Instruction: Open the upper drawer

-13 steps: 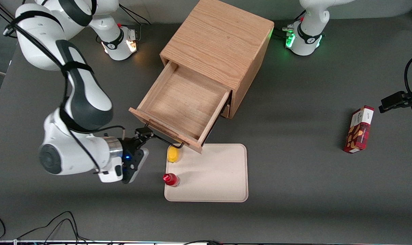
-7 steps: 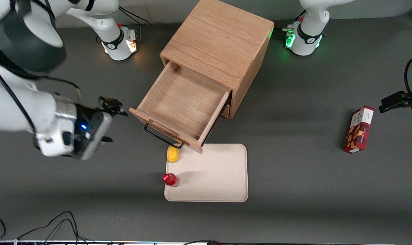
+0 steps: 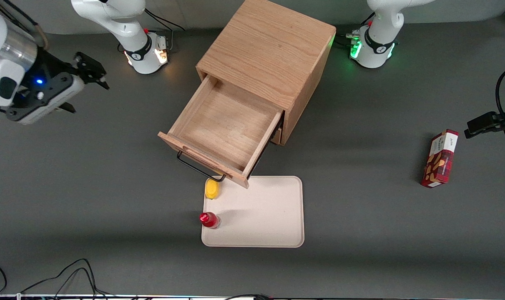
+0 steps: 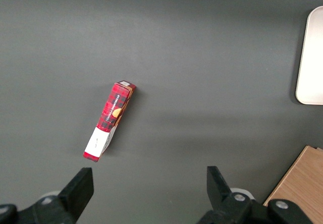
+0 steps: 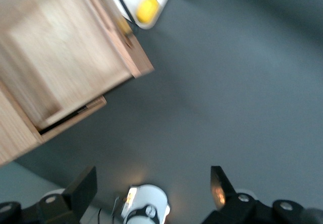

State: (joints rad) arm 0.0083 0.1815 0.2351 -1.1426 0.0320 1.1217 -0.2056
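Lifted well away from the upper drawer point(image 3: 223, 129), the tool point(image 3: 83, 85) is held with fingers apart above dark grey tabletop point(image 3: 110, 200).

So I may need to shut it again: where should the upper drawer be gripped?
Probably by the thin black wire handle on the upper drawer front, approached from in front of it; the bar stands clear of the wood. The gripper is open, well away toward the working arm's end.

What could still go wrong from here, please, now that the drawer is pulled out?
The open drawer juts out, its handle just above the yellow item at the tray edge; a later pass could snag it. The gripper, open and raised toward the working arm's end, holds nothing, so a nudge could slide the drawer.
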